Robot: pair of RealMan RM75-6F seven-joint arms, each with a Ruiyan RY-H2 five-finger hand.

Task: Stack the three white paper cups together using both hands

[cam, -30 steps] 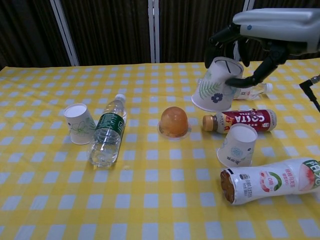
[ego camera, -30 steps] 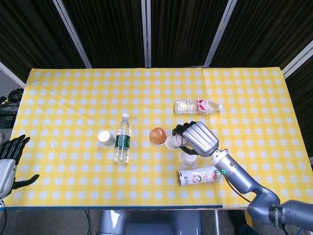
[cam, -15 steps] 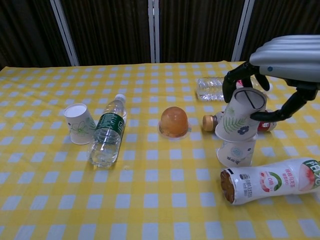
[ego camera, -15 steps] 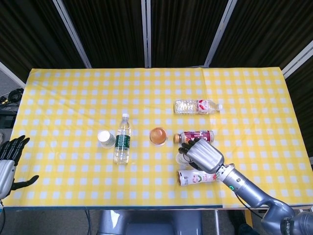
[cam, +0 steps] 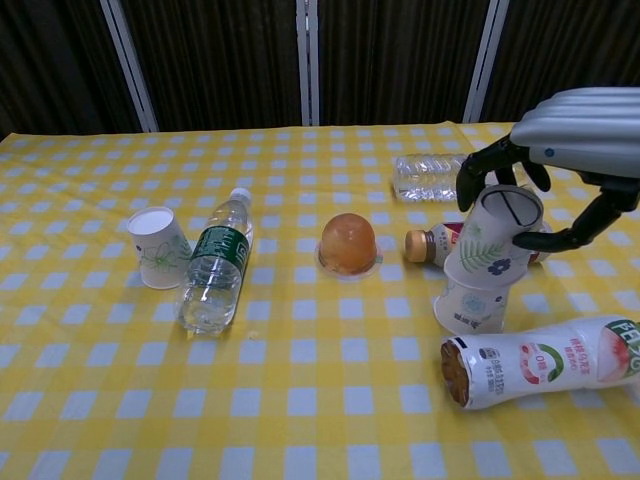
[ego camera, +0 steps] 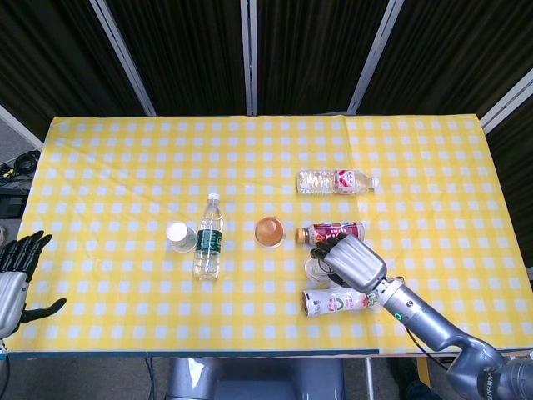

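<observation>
Three white paper cups are on the yellow checked table [cam: 300, 420]. The right robot hand [cam: 560, 150] is gripping one floral cup [cam: 492, 240] upside down, fingers curled round its upper part, and that cup is sitting tilted over the base of a second upturned cup [cam: 468, 308] just below it. The third cup [cam: 158, 247] is standing upside down well apart to the left, touching or just beside a clear water bottle with a green label [cam: 215, 265]. Four bottles in all are lying flat: that green-labelled one, a clear one with a red label [ego camera: 336, 181] farther back, a red-labelled drink with a gold cap [cam: 428, 245] partly hidden behind the held cup, and a white peach-printed one [cam: 540, 362] nearest the front edge. One orange jelly cup [cam: 348, 244] is sitting between the two groups. The left robot hand [ego camera: 15, 279] is hanging off the table's left corner, fingers spread and holding nothing.
</observation>
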